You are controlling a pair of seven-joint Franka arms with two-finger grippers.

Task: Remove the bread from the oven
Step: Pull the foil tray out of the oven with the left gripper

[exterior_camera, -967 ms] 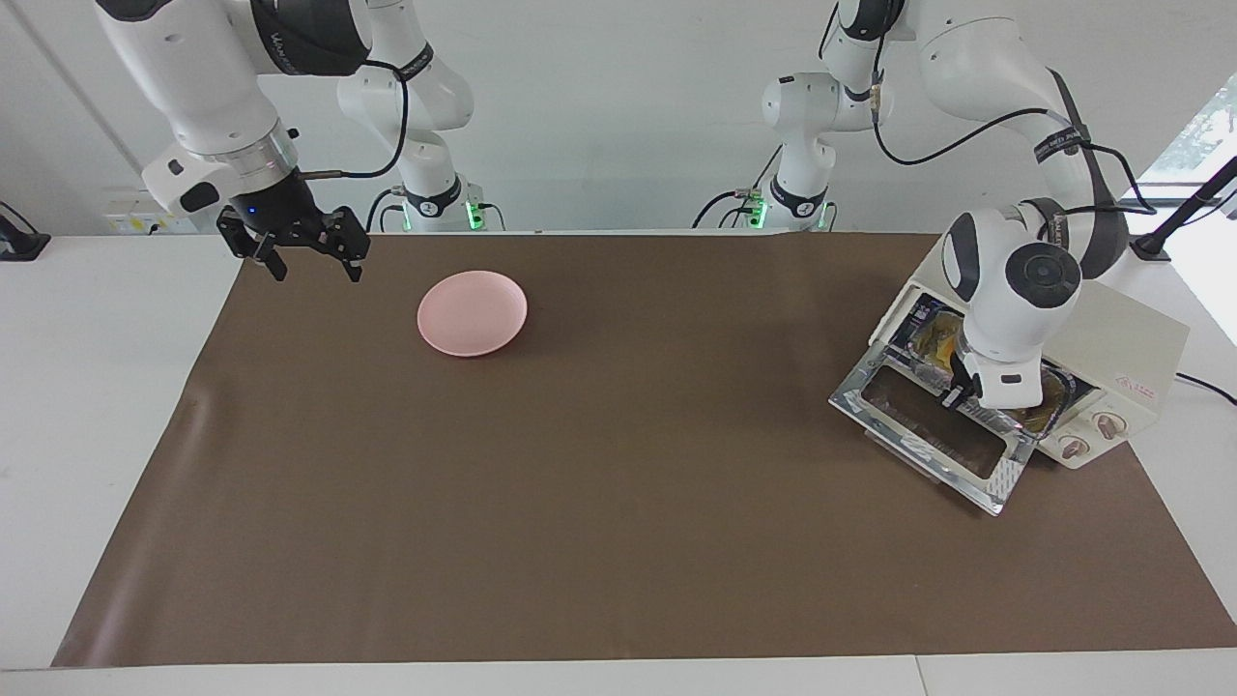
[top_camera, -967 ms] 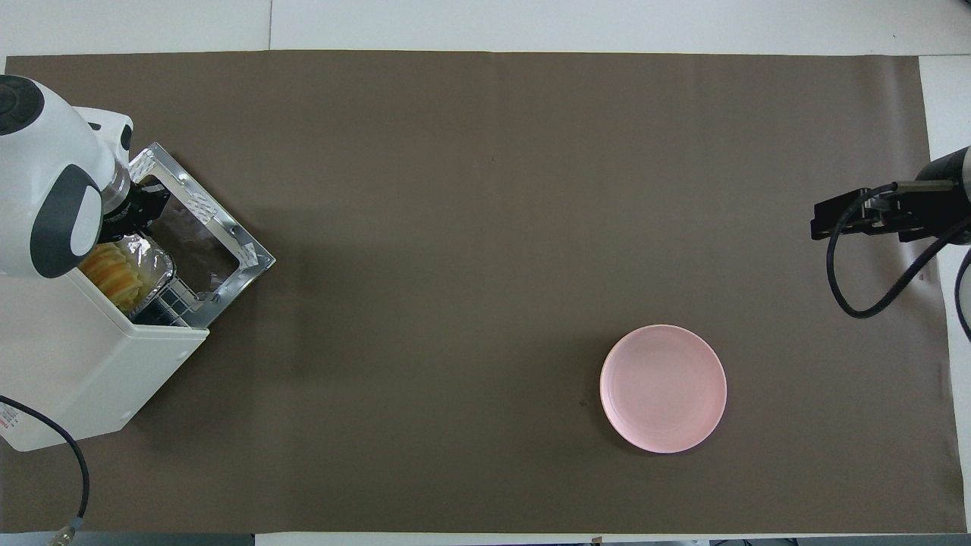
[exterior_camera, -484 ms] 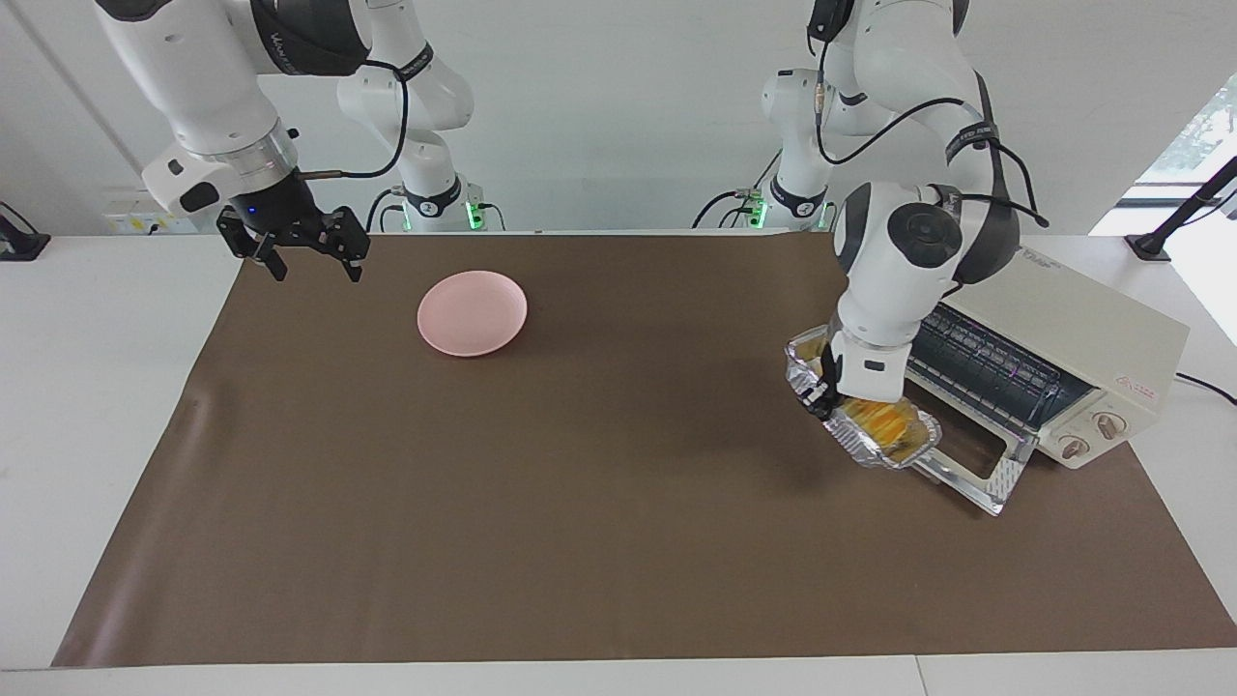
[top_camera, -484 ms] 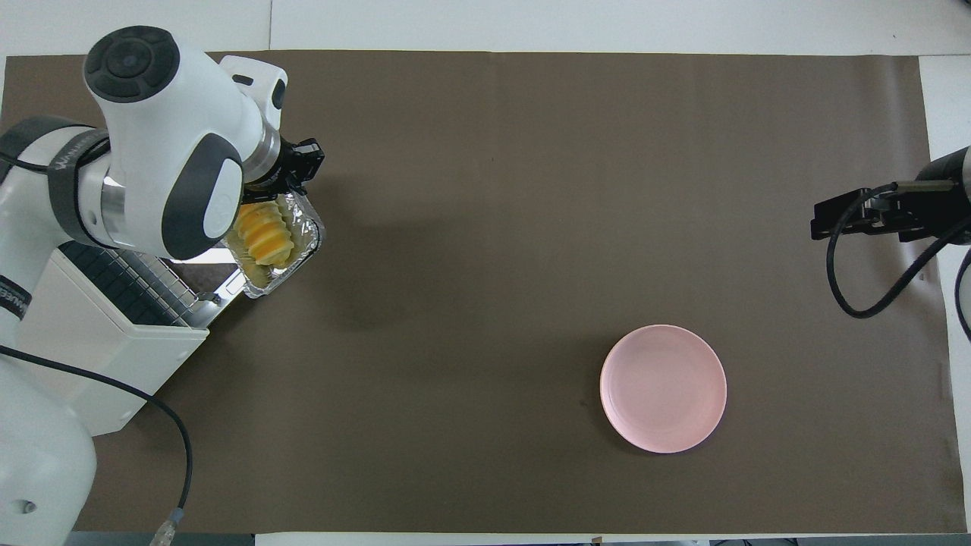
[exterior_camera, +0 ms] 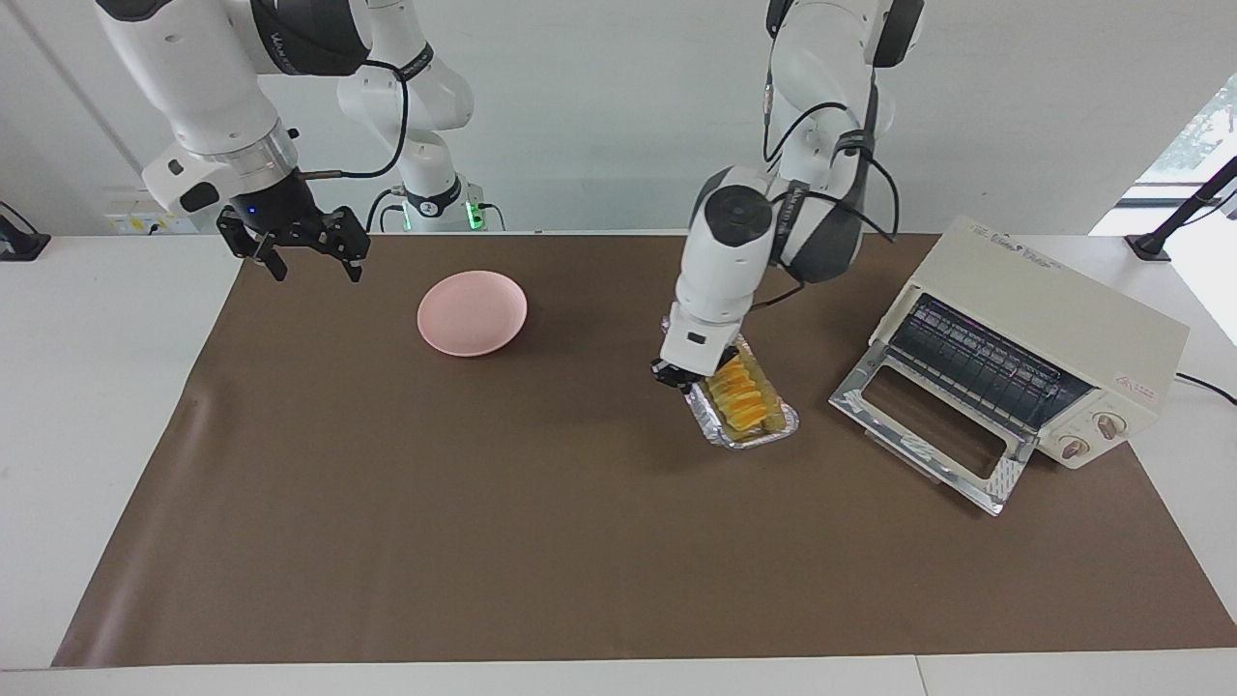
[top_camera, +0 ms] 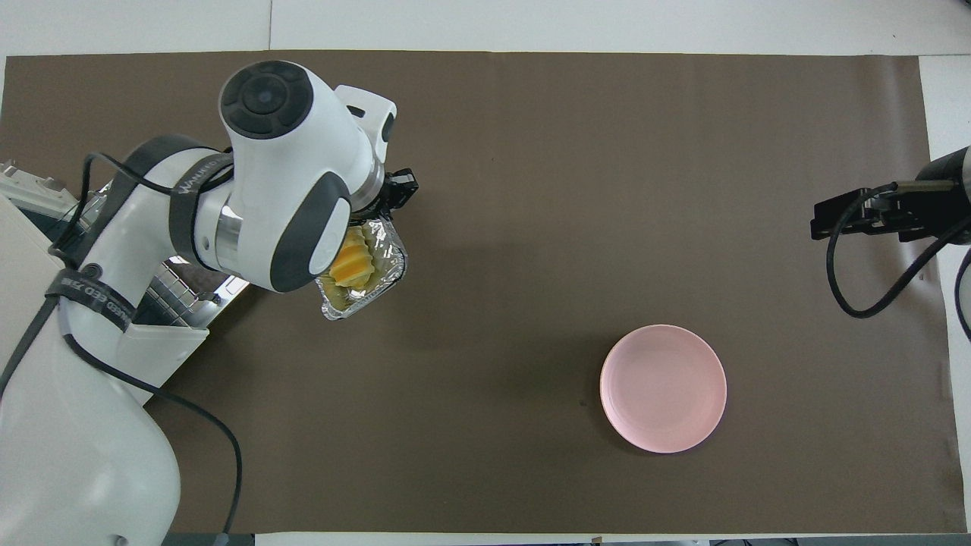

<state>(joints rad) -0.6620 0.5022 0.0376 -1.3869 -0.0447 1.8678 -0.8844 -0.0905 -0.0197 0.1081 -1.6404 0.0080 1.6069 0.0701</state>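
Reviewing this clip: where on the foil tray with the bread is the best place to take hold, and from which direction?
Grip the foil tray by its thin rim at a long side, coming from above, as the left end effector does now. The bread fills the middle, so only the raised rim is free. The tray appears to tilt from that grip; keeping it level seems wise.

We note open counter between pink plate and oven; the oven's lowered door juts onto it.
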